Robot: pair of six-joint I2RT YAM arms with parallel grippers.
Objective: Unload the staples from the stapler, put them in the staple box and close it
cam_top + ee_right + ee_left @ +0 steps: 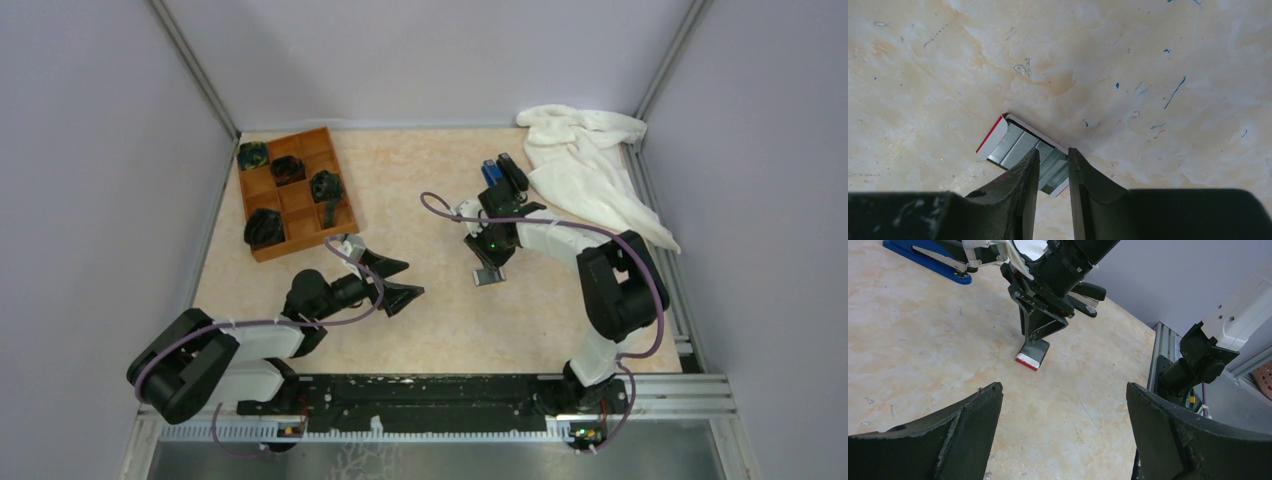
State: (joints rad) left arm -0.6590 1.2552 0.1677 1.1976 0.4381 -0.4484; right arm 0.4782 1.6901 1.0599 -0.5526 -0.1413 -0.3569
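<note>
The black stapler lies at the back of the table beside a blue stapler; its front end shows in the left wrist view. My right gripper points straight down into a small open white-and-red box. The box holds silvery staples in strips. In the right wrist view my right gripper is part open with one end of the box between the fingers. My left gripper hovers wide open and empty to the left of the box, facing it.
A wooden divided tray with dark objects stands at the back left. A white cloth lies at the back right. The blue stapler lies behind the right arm. A metal rail runs along the table's right edge.
</note>
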